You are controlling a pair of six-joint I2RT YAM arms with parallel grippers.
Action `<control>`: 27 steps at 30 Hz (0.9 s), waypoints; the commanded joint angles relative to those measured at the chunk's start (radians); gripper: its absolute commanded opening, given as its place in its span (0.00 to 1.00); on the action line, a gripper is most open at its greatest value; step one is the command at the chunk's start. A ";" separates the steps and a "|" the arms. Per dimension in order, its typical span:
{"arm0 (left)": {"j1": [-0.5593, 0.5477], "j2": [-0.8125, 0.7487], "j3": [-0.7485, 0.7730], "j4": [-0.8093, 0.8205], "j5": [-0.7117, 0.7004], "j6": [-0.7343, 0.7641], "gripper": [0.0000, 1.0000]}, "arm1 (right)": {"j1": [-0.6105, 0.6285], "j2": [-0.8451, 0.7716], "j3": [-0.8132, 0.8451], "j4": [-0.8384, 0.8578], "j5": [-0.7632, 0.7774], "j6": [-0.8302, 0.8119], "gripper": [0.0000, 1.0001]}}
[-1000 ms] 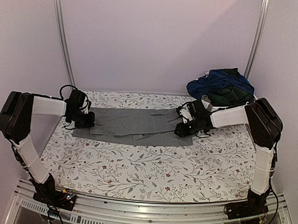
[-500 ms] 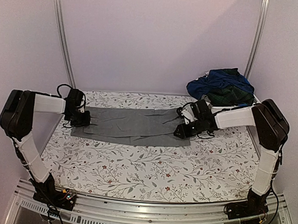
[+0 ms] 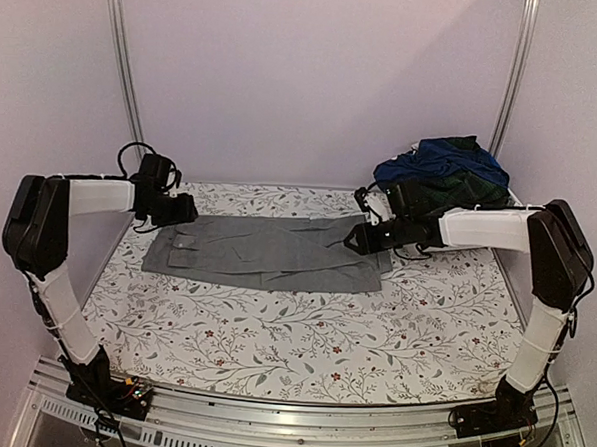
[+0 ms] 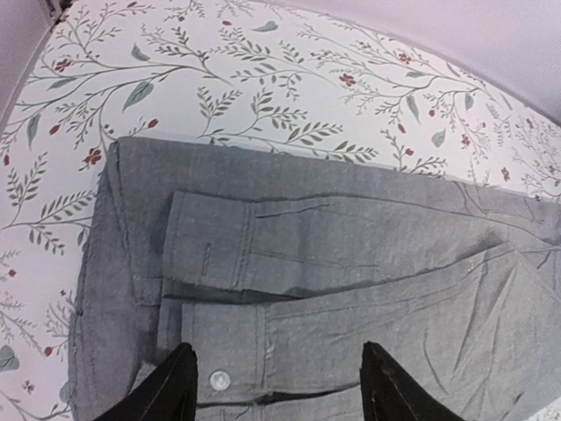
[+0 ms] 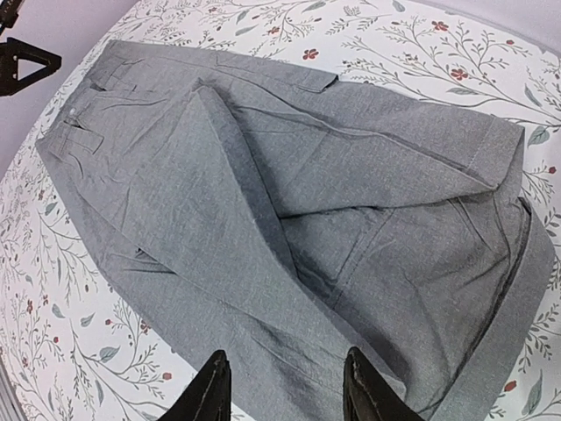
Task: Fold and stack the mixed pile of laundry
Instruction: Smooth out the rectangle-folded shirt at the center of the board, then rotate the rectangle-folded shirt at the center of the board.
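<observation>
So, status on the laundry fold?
Left end effector open, right end effector open, both over grey garment. Garment spread flat. Other clothes heaped far right. Nothing blocking.

Grey garment (image 3: 267,250) lies flat, folded lengthwise; navy garment (image 3: 440,157) and plaid garment (image 3: 462,190) sit heaped far right.

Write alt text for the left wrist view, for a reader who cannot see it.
A grey garment lies folded flat on a floral table cloth, with a white button showing near the picture's bottom edge. The left gripper is open just above the fabric, its two dark fingertips apart.
</observation>
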 commanded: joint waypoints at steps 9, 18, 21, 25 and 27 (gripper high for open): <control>-0.030 0.234 0.020 -0.019 0.011 -0.070 0.47 | 0.031 0.286 0.184 -0.053 0.089 0.047 0.42; -0.072 0.057 -0.268 0.022 0.022 -0.213 0.34 | 0.014 0.494 0.395 -0.137 0.245 -0.040 0.41; -0.150 -0.023 -0.358 0.040 0.093 -0.259 0.31 | -0.004 0.570 0.521 -0.181 0.317 -0.079 0.40; -0.375 -0.077 -0.385 0.014 0.121 -0.346 0.30 | -0.012 0.664 0.727 -0.216 0.343 -0.143 0.40; -0.480 -0.096 -0.368 0.009 0.151 -0.359 0.32 | -0.012 0.688 0.789 -0.237 0.324 -0.175 0.40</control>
